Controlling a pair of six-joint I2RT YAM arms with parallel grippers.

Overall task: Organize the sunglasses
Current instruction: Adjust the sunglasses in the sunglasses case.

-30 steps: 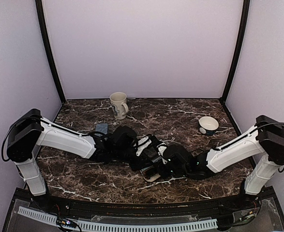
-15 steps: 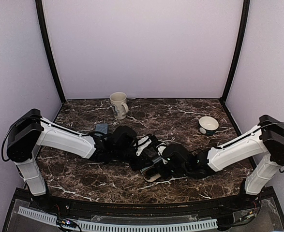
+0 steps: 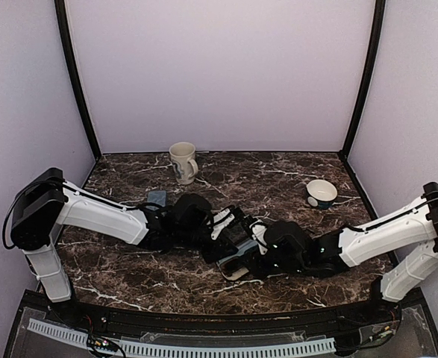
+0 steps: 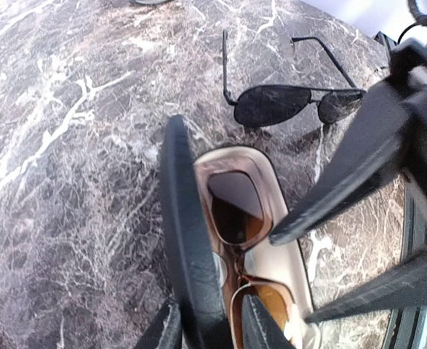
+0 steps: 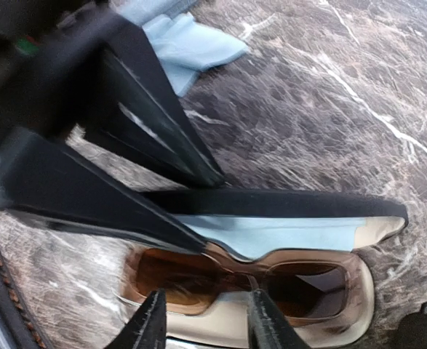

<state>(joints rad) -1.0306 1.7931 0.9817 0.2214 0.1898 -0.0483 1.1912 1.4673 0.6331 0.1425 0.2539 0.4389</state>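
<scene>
A black oblong case (image 4: pixel 271 276) lies open on the marble, cream inside. A pair of sunglasses (image 5: pixel 242 280) with a thick translucent brown frame and amber-dark lenses lies in its tray. My left gripper (image 4: pixel 213 331) is shut on the raised black lid (image 4: pixel 184 233), which has a pale blue lining (image 5: pixel 271 236). My right gripper (image 5: pixel 207 323) hovers open just over the near rim of the tray, its fingertips apart and holding nothing. A second pair of sunglasses (image 4: pixel 289 102), thin black frame and dark lenses, lies unfolded on the table beyond the case.
A cream mug (image 3: pixel 183 162) stands at the back centre-left and a white bowl (image 3: pixel 321 193) at the back right. A grey-blue case (image 3: pixel 157 198) lies by the left forearm. Both arms meet over the open case (image 3: pixel 233 267) near the front middle.
The right gripper's jaws have widened and the right arm has drawn back a little to the right. The brown sunglasses rest in the case. The left arm still holds the lid.
</scene>
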